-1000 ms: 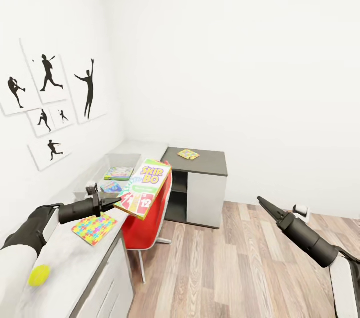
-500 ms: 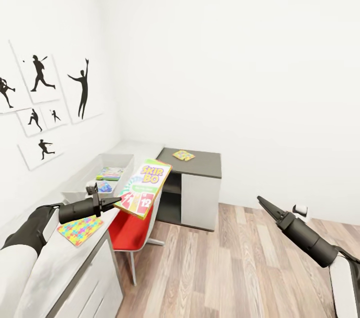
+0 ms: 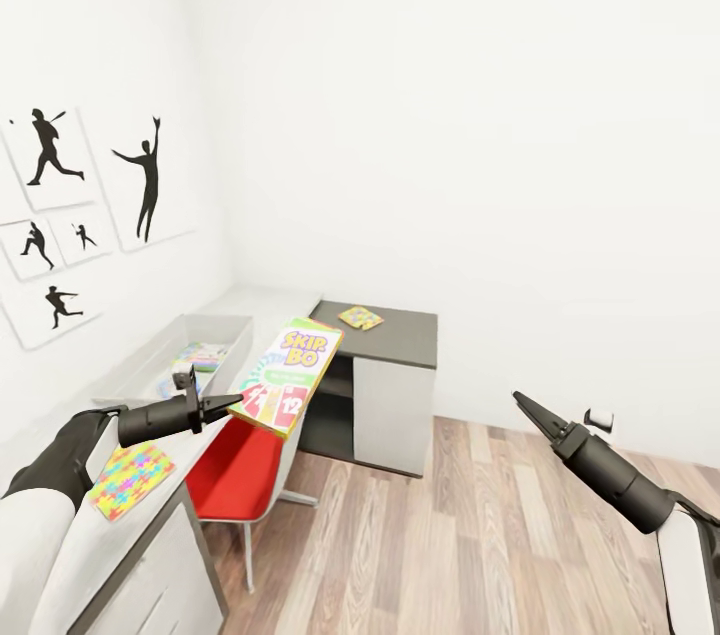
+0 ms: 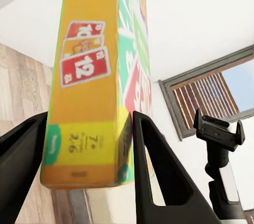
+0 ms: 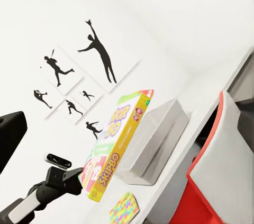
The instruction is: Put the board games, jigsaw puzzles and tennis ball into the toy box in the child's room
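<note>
Green-yellow-red SKIP-BO box point(image 3: 288, 375) tilted in left gripper point(image 3: 226, 404), beside toy box point(image 3: 150, 362).

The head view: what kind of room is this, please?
Probably a child's bedroom or playroom. Black sports-silhouette pictures hang on the wall, a grey toy box with games stands on the long desk, and the left gripper holds a SKIP-BO game box.

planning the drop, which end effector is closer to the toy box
Left. The left end effector, shut on the SKIP-BO board game, hangs just beside the toy box at the table edge. The right end effector is far off over the wood floor.
</note>
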